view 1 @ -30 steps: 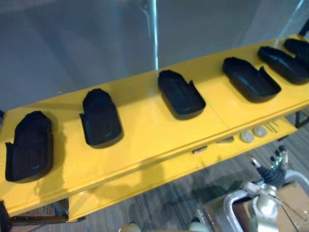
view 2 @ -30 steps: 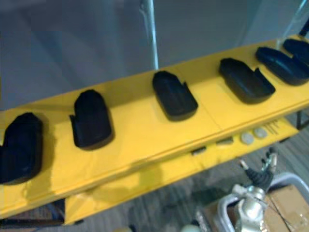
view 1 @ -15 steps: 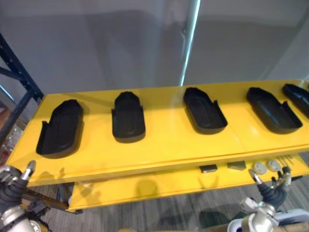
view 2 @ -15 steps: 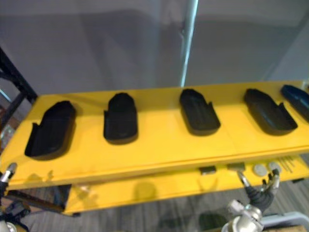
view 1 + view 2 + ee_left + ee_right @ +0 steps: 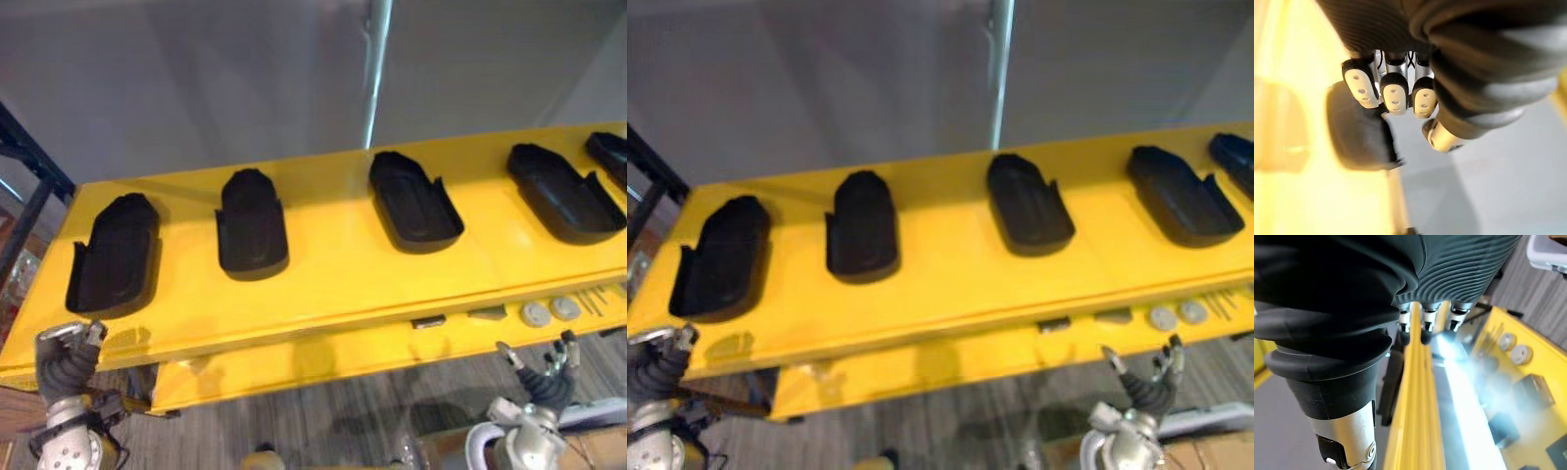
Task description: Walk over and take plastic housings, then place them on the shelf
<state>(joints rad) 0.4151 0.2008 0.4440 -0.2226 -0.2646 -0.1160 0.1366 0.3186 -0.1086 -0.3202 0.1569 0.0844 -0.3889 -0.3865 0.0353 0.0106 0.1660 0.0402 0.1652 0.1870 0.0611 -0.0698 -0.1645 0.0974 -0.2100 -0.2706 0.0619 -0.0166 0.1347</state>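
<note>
Several black plastic housings lie in a row on the yellow shelf (image 5: pixel 333 269): one at the left end (image 5: pixel 113 253), then one (image 5: pixel 252 221), one in the middle (image 5: pixel 414 201), and one to the right (image 5: pixel 563 193). My left hand (image 5: pixel 65 358) is at the shelf's front left corner, its fingers (image 5: pixel 1393 93) curled into an empty fist. In the left wrist view a dark housing (image 5: pixel 1359 132) lies beyond it. Low at the right, my right hand (image 5: pixel 546 382) is open with straight fingers (image 5: pixel 1425 328), in front of the lower shelf and holding nothing.
A lower yellow shelf (image 5: pixel 323 357) carries two grey discs (image 5: pixel 535 313) and small dark pieces (image 5: pixel 428 320). A dark blue rack post (image 5: pixel 34 166) rises at the left. Behind the shelf are a grey wall and a thin pole (image 5: pixel 374 69).
The camera has swung, so the whole shelf sits differently in view. My left hand has curled from stretched fingers into a fist. The right hand stays open.
</note>
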